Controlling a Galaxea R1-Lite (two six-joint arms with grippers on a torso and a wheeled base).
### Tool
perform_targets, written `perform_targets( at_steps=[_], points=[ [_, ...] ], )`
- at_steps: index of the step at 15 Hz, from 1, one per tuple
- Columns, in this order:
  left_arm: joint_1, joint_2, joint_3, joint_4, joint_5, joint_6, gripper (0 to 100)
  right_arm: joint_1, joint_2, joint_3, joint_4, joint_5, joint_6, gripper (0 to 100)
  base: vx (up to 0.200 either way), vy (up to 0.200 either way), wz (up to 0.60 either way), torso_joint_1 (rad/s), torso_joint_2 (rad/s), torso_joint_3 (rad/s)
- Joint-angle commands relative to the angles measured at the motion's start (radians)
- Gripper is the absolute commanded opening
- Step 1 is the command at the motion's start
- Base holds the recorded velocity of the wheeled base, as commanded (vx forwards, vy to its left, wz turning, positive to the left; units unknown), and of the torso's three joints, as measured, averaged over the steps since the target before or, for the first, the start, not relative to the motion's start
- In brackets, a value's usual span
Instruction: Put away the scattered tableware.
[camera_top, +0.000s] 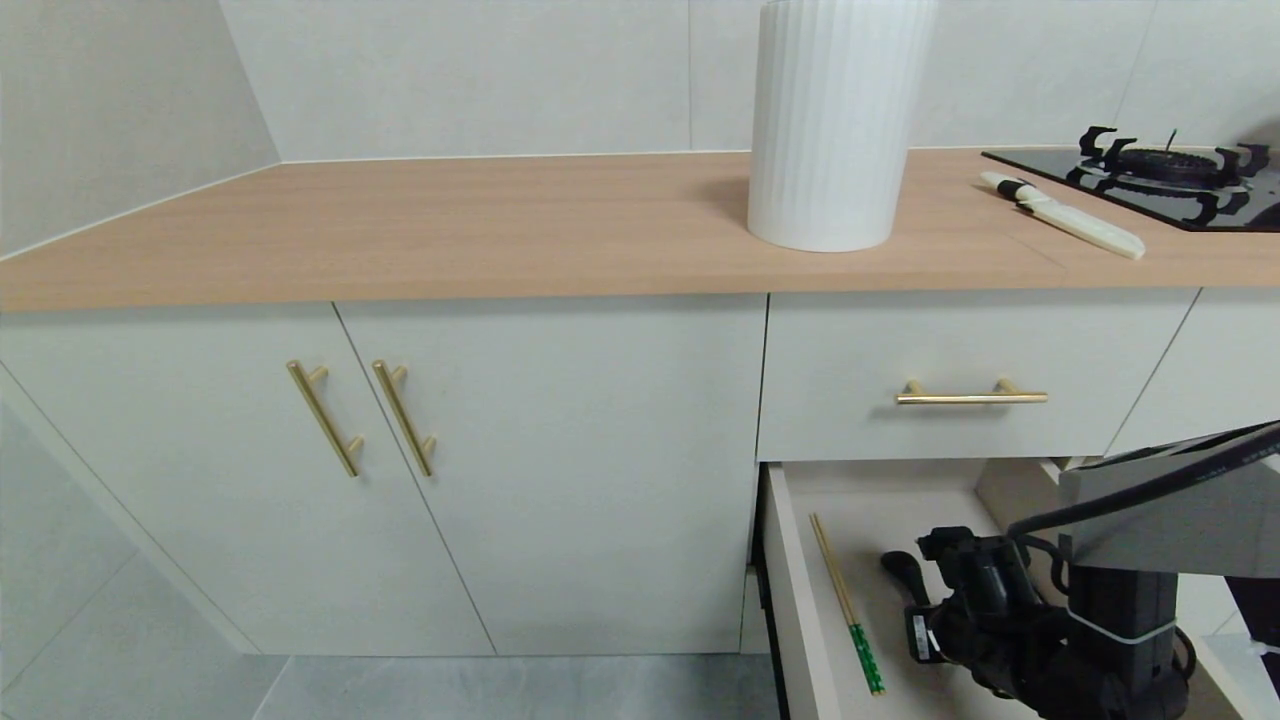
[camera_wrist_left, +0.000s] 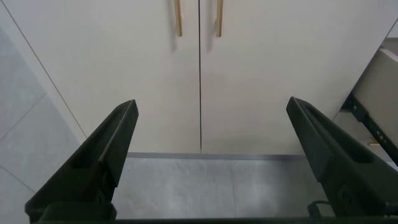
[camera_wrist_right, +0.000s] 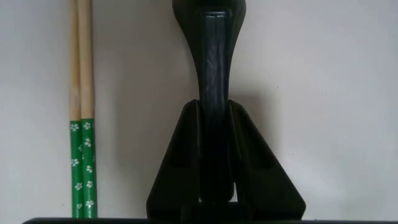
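A black spoon (camera_top: 899, 568) lies low inside the open drawer (camera_top: 797, 590) at the lower right, and my right gripper (camera_top: 930, 580) is opening around its handle. In the right wrist view the spoon (camera_wrist_right: 212, 43) runs between the fingers (camera_wrist_right: 180, 155) of the right gripper (camera_wrist_right: 214, 118). A pair of wooden chopsticks (camera_top: 846, 603) with green patterned ends lies on the drawer floor beside the spoon (camera_wrist_right: 82, 93). A white-bladed knife (camera_top: 1065, 215) rests on the wooden counter. My left gripper (camera_wrist_left: 211, 109) hangs open and empty, low in front of the cabinet doors.
A tall white ribbed container (camera_top: 832, 120) stands on the counter (camera_top: 450, 230). A black gas stove (camera_top: 1165, 175) sits at the far right. A closed drawer with a brass handle (camera_top: 970, 397) is just above the open one. Two cabinet doors (camera_top: 400, 480) are closed at left.
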Motion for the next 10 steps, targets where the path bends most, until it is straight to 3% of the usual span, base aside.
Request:
perform_targets(
  at_steps=[1, 6, 10],
  points=[
    [0.0, 0.0, 0.0, -0.001, 0.0, -0.002, 100, 0.0, -0.001, 0.001, 0.0, -0.001, 0.0, 100, 0.0, 0.0, 0.0, 0.0, 0.0, 0.0],
    [0.0, 0.0, 0.0, -0.001, 0.0, 0.0, 100, 0.002, -0.131, 0.069, -0.007, -0.001, 0.0, 100, 0.0, 0.0, 0.0, 0.0, 0.0, 0.0],
    [0.0, 0.0, 0.0, -0.001, 0.0, 0.0, 100, 0.002, -0.395, 0.185, 0.03, -0.001, -0.008, 100, 0.0, 0.0, 0.0, 0.0, 0.0, 0.0]
  ],
)
